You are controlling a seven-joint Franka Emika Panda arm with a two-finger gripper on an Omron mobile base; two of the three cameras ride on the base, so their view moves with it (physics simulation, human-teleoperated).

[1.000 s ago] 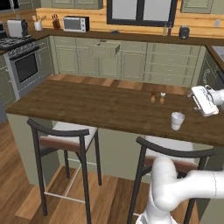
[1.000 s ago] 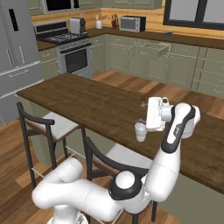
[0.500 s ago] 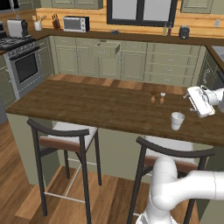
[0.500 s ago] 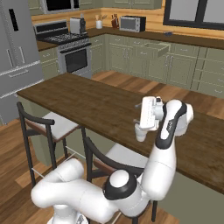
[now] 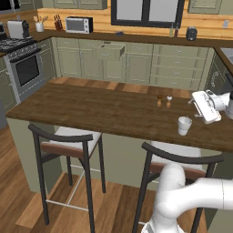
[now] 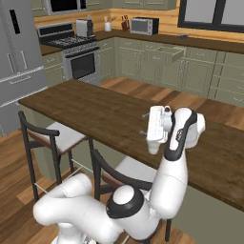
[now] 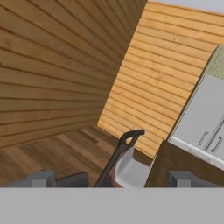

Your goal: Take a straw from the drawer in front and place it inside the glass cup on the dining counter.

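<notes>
The dining counter (image 5: 104, 111) is a long dark wood slab, also seen in the right base view (image 6: 90, 112). The glass cup (image 5: 184, 125) stands near its right front edge. In the right base view the glass cup (image 6: 153, 147) peeks out just under my hand. My gripper (image 5: 195, 108) hovers above the counter, slightly right of and above the cup, pointing left. Its jaws stand open with nothing between them (image 6: 143, 125) (image 7: 111, 179). The drawer (image 5: 111, 51) (image 6: 172, 51) stands pulled out of the far cabinets. The straw is out of view.
Two small shakers (image 5: 164, 101) stand on the counter behind the cup. Two bar stools (image 5: 63, 141) (image 5: 179, 159) sit at the near side. A stool (image 7: 124, 153) and the fridge (image 7: 205, 122) show in the hand view. A stove (image 5: 22, 63) is at the left.
My hand has drifted slightly left over the counter, closer to the cup. The jaws have stayed open. The cup, the shakers and the base have not moved.
</notes>
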